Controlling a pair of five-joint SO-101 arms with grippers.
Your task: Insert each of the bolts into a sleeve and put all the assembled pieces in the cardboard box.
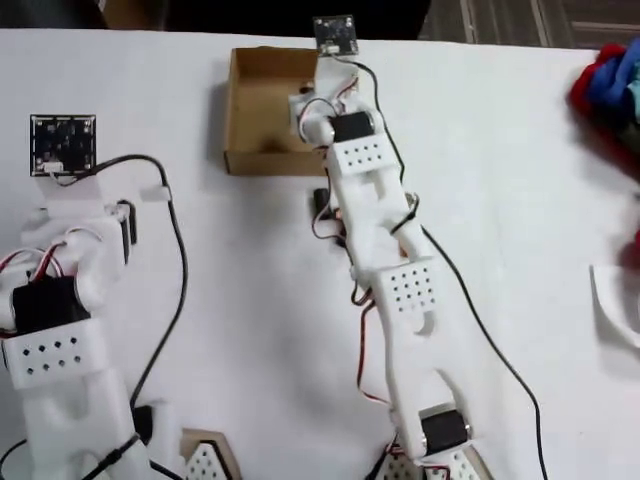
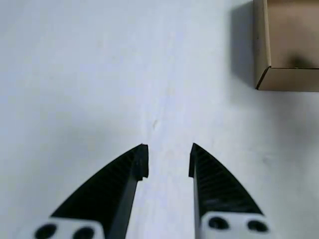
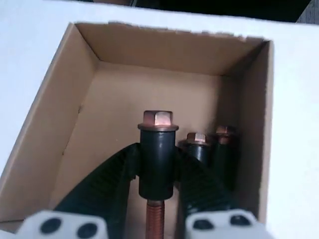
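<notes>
My right gripper (image 3: pixel 157 167) is shut on an assembled piece (image 3: pixel 156 154), a copper bolt through a black sleeve, held over the open cardboard box (image 3: pixel 55 114). Two more assembled pieces (image 3: pixel 212 149) stand against the box's wall. In the high view the right arm (image 1: pixel 360 190) stretches across the table to the cardboard box (image 1: pixel 258 110), with its wrist over the box's right side. My left gripper (image 2: pixel 167 162) hovers open over bare white table, nothing between its fingers, with a corner of the cardboard box (image 2: pixel 286 47) some way off. The left arm (image 1: pixel 60 300) sits folded at the table's left.
A black camera board sits on the left arm's wrist and another (image 1: pixel 335 33) on the right arm's. Coloured cloth (image 1: pixel 608 85) and a white object (image 1: pixel 615 300) lie at the right edge. Cables trail from both arms.
</notes>
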